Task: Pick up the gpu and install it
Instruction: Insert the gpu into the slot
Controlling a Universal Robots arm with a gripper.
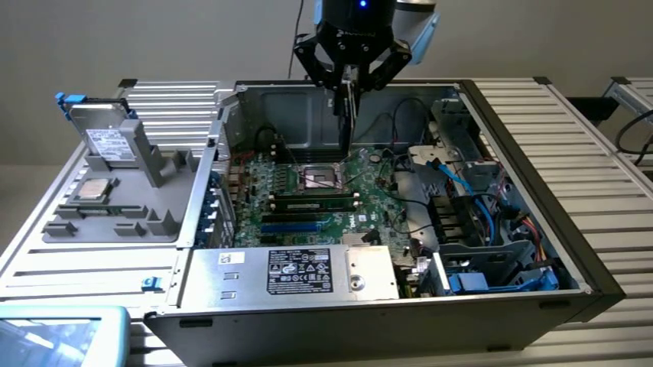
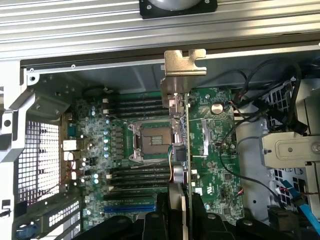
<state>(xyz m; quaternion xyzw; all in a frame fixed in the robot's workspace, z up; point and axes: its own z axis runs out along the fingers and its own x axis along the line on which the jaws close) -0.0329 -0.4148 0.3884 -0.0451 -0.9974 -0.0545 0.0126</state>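
As I look through the exterior view, the black gripper (image 1: 350,76) hangs over the open black-and-grey metal computer case (image 1: 531,252). Its fingers are clamped on the gpu (image 1: 347,115), a flat card I see edge-on as a thin dark strip hanging straight down. The card's lower end sits above the green motherboard (image 1: 306,206), close to the square silver processor socket (image 1: 321,180). I cannot tell from here whether it touches the board. A silver box-shaped power supply (image 1: 296,271) with a black label fills the near edge of the case, and blue cables (image 1: 454,176) run through the bay on the exterior view's right. The case rests on a slatted aluminium bench (image 1: 582,130). On the exterior view's left of the case lies a grey plastic tray (image 1: 153,222) holding an upright hard drive (image 1: 107,141) and a small square silver processor chip (image 1: 94,189).

Through the wrist view, I look along the gpu (image 2: 186,150). Its silver metal end bracket (image 2: 182,70) is at the end away from the gripper (image 2: 177,215), and the black fingers (image 2: 160,222) press the card from both sides. The card hangs upright, crossing in front of the motherboard (image 2: 215,145), beside the empty processor socket (image 2: 152,142). A long blue slot (image 2: 127,207) lies on the board near the fingers, apart from the card. Black cables (image 2: 260,110) loop over the board's far side.
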